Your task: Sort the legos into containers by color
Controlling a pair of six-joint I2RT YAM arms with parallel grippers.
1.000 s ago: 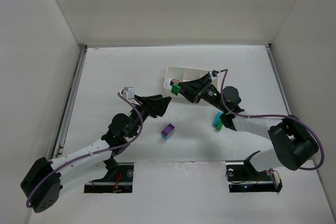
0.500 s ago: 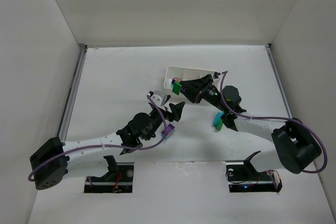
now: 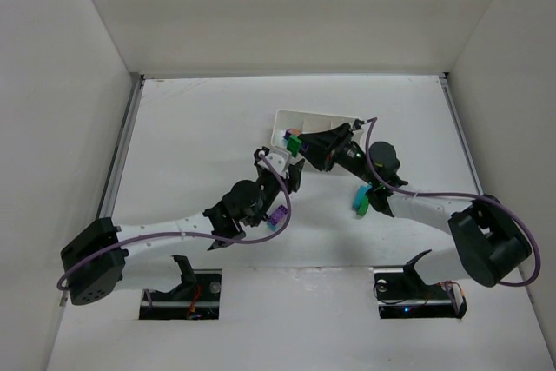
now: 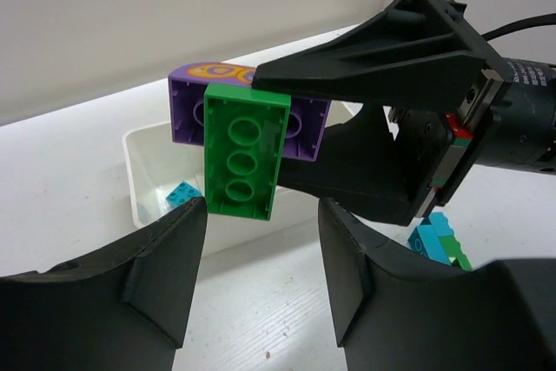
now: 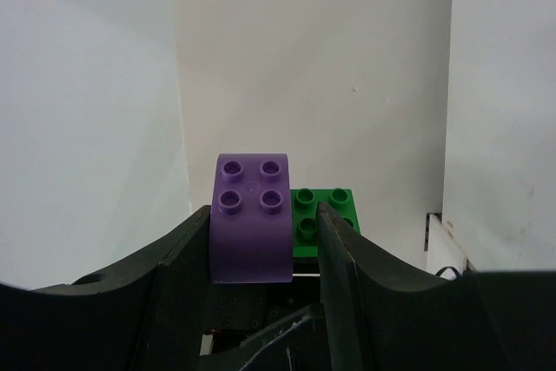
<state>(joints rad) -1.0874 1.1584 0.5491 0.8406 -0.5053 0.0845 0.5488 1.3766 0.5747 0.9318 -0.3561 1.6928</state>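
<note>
White tabletop (image 3: 191, 128) and plain white walls (image 3: 52, 84) fill the overhead view. From the lower left of that frame the left arm (image 3: 165, 236) reaches to the centre. A loose purple lego (image 3: 278, 218) lies on the table there, partly hidden under the arm. At mid-frame the left gripper (image 4: 261, 232) has its fingers spread with nothing between them. A green brick (image 4: 243, 154) hangs with its lower end just above that gap (touching or not, I cannot tell). The green brick is stuck to a purple brick (image 5: 252, 215), and the right gripper (image 5: 265, 213) is clenched on the purple one, holding the pair off the table. Just behind them, at upper centre, sits the white tray (image 3: 323, 116). The left wrist view shows a teal lego (image 4: 182, 193) in the one compartment visible there. Further right, a teal-and-green stack (image 3: 360, 201) lies on the table just beside the right arm (image 3: 417, 206).
</note>
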